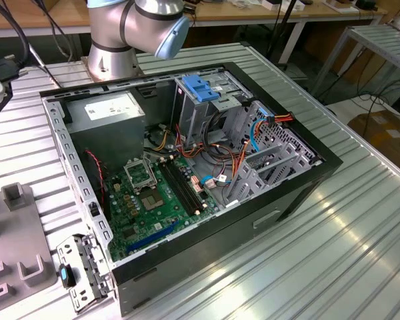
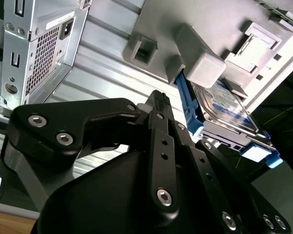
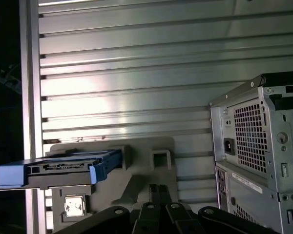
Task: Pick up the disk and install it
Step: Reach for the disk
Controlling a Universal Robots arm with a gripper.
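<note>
Gripper (image 3: pixel 158 189): black jointed links, jaws together, nothing between. It hangs over ribbed aluminium table (image 3: pixel 136 73), apart from disk (image 3: pixel 63 170).

Disk is flat silver metal with blue plastic frame along edges. In second wrist view, disk (image 2: pixel 229 114) shows white label with blue band. Sits in matte grey moulded fixture (image 3: pixel 136 156) at table edge, one end projecting free of fixture.

Bare ribbed strip separates fixture from computer case (image 3: pixel 263 146). Case is grey sheet steel, perforated vent on rear panel, sharp corners.
</note>
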